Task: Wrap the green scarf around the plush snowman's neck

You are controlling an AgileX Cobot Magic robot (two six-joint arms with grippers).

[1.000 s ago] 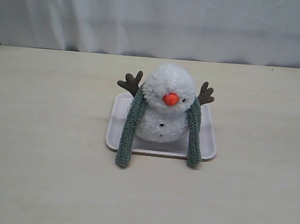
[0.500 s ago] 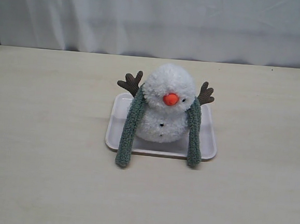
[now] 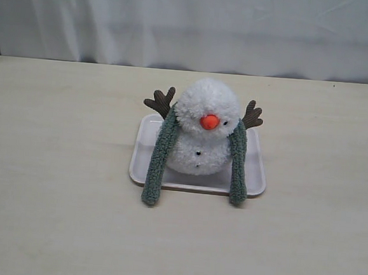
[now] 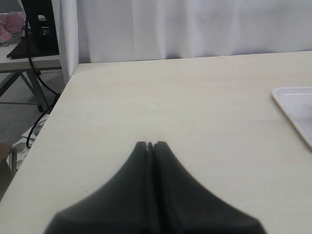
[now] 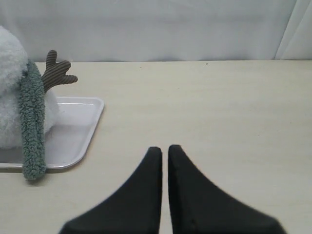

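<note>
1. The plush snowman (image 3: 201,127) stands upright at the centre of the exterior frame, on a white tray (image 3: 142,154); the tray rests flat on the pale wooden surface (image 3: 50,216).
2. The orange nose (image 3: 209,122) faces the camera; the brown twig arms (image 3: 160,102) stick out and upward on either side of the head.
3. The green scarf (image 3: 159,154) runs behind the neck (image 3: 187,136); the back of the neck is hidden, so contact there cannot be told.
4. The two scarf ends hang down the front, one on each side of the body, well apart from each other; the left end crosses the tray's front rim and touches the surface; the right end lies over the front rim near the tray's lower right corner.
5. The left pincer (image 4: 150,145) appears in its wrist view only; the jaws are pressed together and hold nothing; it is above bare surface, with one corner of the tray near it.
6. The right pincer (image 5: 165,148) appears in its wrist view only; the jaws are closed with a thin slit between the tips and hold nothing; it is above the surface beside the tray, apart from the scarf.
7. A pale curtain (image 3: 193,23) fills the upper part of the exterior frame behind the surface.
</note>
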